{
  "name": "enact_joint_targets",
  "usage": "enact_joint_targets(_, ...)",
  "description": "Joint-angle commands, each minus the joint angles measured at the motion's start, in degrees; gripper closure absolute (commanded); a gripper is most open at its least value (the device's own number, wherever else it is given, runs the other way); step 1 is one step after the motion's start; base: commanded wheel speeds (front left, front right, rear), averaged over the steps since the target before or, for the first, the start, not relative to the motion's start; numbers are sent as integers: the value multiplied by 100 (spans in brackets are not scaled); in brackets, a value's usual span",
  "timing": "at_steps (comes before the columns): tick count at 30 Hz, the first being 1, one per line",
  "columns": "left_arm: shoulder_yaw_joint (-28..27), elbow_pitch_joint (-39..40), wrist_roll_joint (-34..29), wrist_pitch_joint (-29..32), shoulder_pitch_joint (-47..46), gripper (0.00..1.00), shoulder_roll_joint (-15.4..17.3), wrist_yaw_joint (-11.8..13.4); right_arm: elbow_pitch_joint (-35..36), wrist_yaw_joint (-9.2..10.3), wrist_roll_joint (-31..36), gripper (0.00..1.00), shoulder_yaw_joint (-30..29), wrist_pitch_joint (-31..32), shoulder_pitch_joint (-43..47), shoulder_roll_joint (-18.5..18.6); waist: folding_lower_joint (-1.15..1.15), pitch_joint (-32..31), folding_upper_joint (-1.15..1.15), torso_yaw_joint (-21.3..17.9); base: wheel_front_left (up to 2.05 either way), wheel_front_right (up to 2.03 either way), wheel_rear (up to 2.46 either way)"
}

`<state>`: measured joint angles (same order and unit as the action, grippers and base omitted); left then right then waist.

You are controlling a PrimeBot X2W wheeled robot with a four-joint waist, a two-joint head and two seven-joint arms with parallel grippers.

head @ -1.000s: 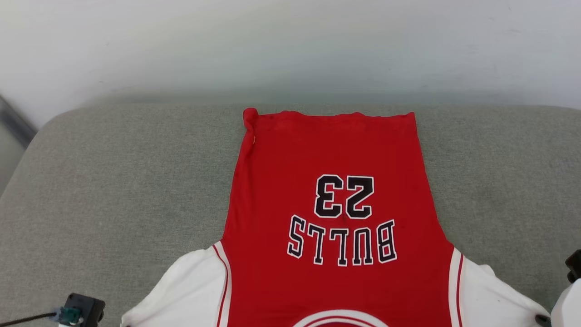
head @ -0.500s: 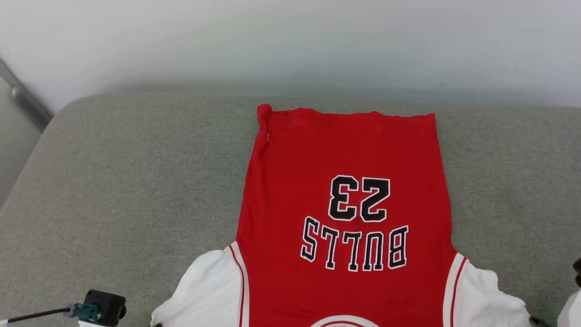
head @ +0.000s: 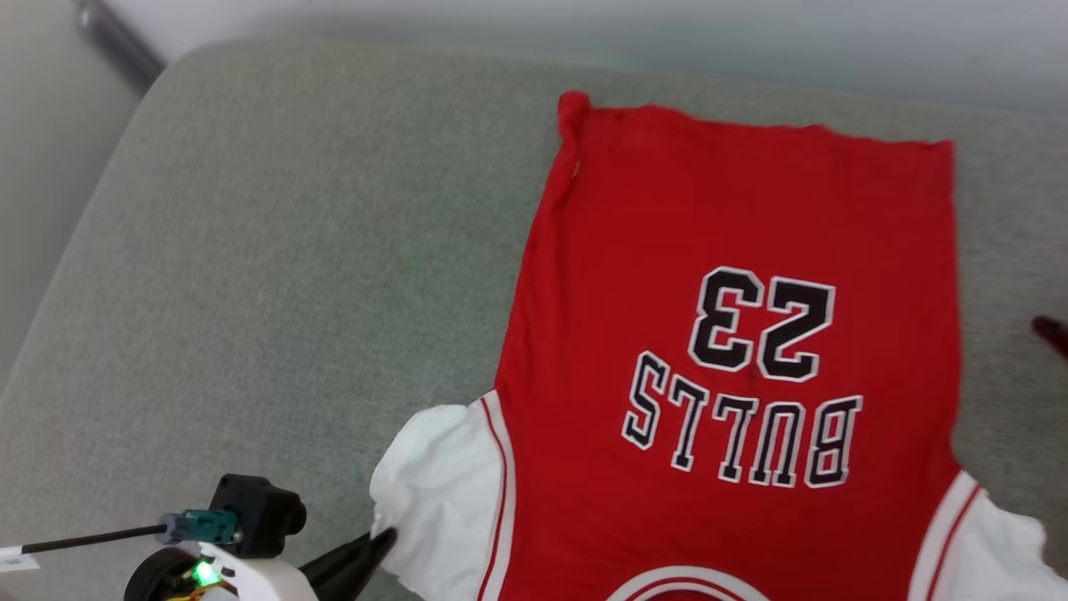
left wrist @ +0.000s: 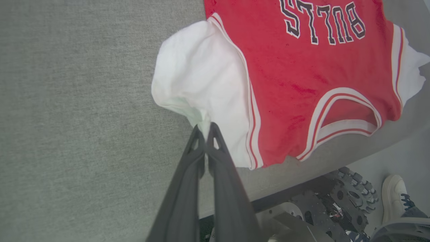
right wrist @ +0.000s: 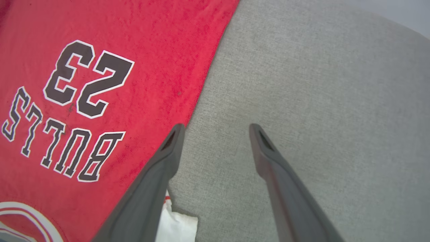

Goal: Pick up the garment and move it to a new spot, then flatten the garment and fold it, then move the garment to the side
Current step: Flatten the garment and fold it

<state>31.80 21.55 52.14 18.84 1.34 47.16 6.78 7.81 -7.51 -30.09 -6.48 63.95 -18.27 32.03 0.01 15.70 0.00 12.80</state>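
On the grey cushion (head: 275,275) the garment (head: 734,217) lies spread flat: one red jersey, two white sleeves, "BULLS" and "23" in black, upside down from the head. Fingers of the left gripper (left wrist: 205,128) are pinched together on one sleeve's edge. The right gripper (right wrist: 216,127) has its fingers wide apart over the cushion, just beside the red side edge. Left wrist view also catches the striped neckline and one person's white shoe (left wrist: 393,196).

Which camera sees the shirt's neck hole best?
The left wrist view: the whole striped neckline of the shirt shows there. The head view catches just the top of its curve at the bottom edge; the right wrist view, a sliver in its lower left corner.
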Motion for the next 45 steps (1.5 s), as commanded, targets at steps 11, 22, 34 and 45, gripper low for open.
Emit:
enact_joint_targets(11, 366, 583, -589, 141, -829, 100, -283, -338, -1065, 4, 1001, 0, -341, 1621, -2431, 368, -1, 1528, 0, 1282, 0, 0, 0)
enact_joint_targets(22, 704, 606, -961, 2, -1184, 100, -641, -609, -1481, 4, 1742, 0, -702, 1992, -3181, 468, -1, 2072, 0, 1798, 0, 0, 0)
enact_joint_targets(34, 580, 375, -897, -282, -1237, 100, -713, -658, -1722, 3, 1775, 100, -635, 2418, -2650, 445, -1, 2162, 0, 1904, 0, 0, 0)
enact_joint_targets(45, 494, 122, -977, -251, -1159, 100, -567, -472, -1715, 4, 1701, 100, -776, 2116, -2043, 281, -1, 1456, 0, 1432, 0, 0, 0)
